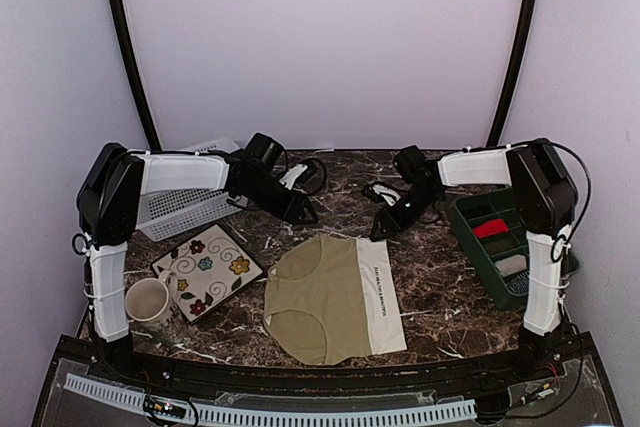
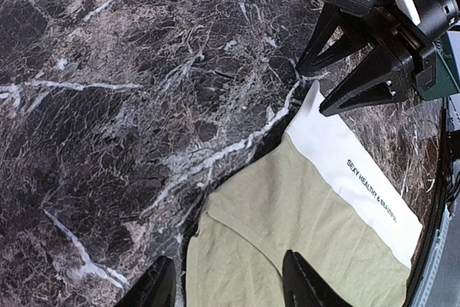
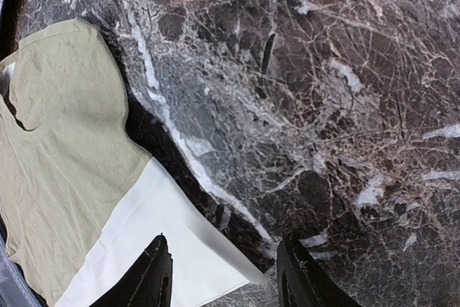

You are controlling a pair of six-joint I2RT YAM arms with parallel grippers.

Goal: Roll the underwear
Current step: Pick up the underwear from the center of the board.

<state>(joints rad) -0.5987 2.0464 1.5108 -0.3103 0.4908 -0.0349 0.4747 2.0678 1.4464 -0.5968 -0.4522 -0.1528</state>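
While the flat olive-khaki cloth underwear (image 1: 320, 297) is lying unrolled mid-frame on the marble tabletop (image 1: 440, 267), the left arm (image 1: 190, 175) and right arm (image 1: 480, 167) are hovering just above it, jaws open; guessing they're needing to pinch an edge next.
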